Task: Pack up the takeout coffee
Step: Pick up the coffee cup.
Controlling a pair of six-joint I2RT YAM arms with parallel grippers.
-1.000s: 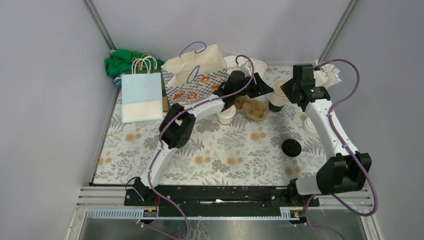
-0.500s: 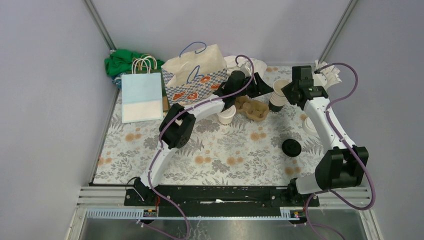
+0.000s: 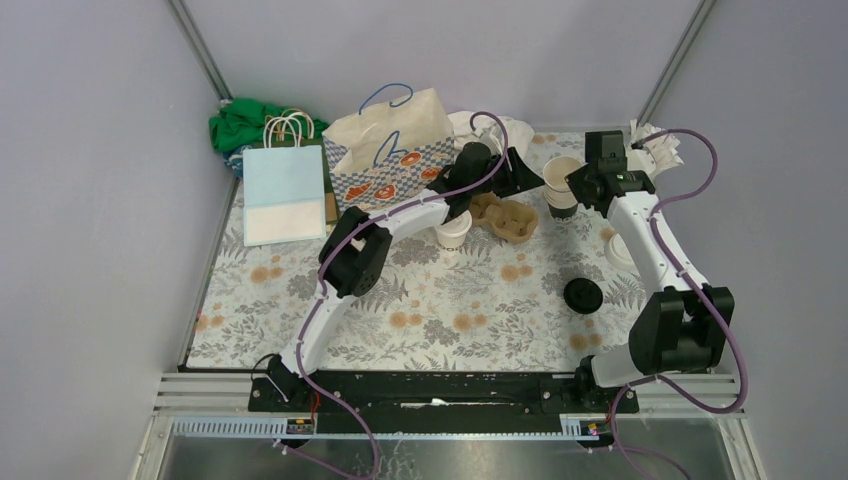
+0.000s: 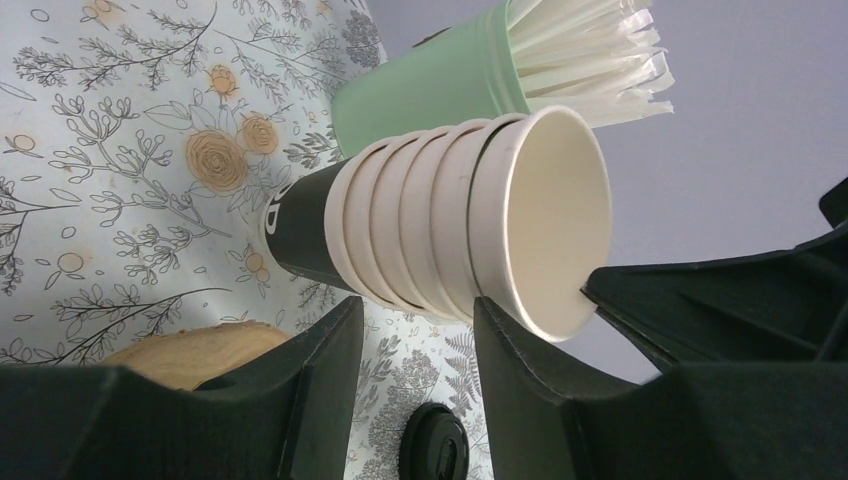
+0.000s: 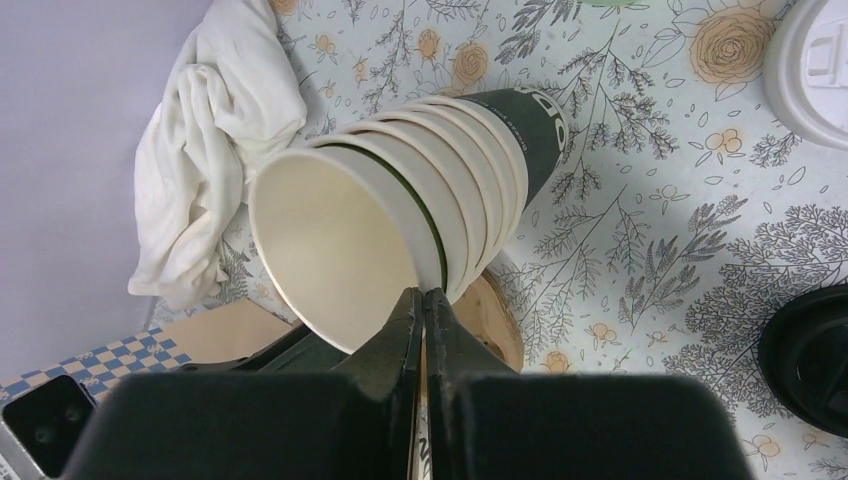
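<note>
Where the floral-covered desk (image 3: 450, 310) nears the back wall on the right side stands item one, the stack of paper cups (image 3: 561, 188), nested and upright. The bottom cup is dark with pale lettering. The left wrist view shows only a fragment like a "D", and the rest cannot be read. The upper cups are cream, their rims stepped one above another, and the topmost cup (image 5: 330, 235) is cream inside.

- Right tool (image 5: 424, 300): clenched, fingers pinched together on the near rim of the topmost cup.
- Left tool (image 4: 417, 312): released, jaws parted, tips at the side of the stack. Whether they touch it cannot be told.
- Item two: lone cup (image 3: 453, 232), cream with dark print too small to read, beside the left arm and just left of the brown pulp carrier (image 3: 505, 215).
- Item three: mint-green tumbler (image 4: 430, 90) of white wrapped straws (image 4: 590, 45), just behind the stack.
- Item four: black lid (image 3: 583, 294), flat on the desk, well apart from the stack, nearer the bases.
- Item five: white lid (image 5: 815, 60), embossed marks unreadable, to the right of the stack.
- Sundries: white cloth (image 5: 220, 130); blue-checked paper bag (image 3: 390, 145) with red motifs; pale blue bag (image 3: 285, 190); green cloth (image 3: 240, 120) in the far left corner.
</note>
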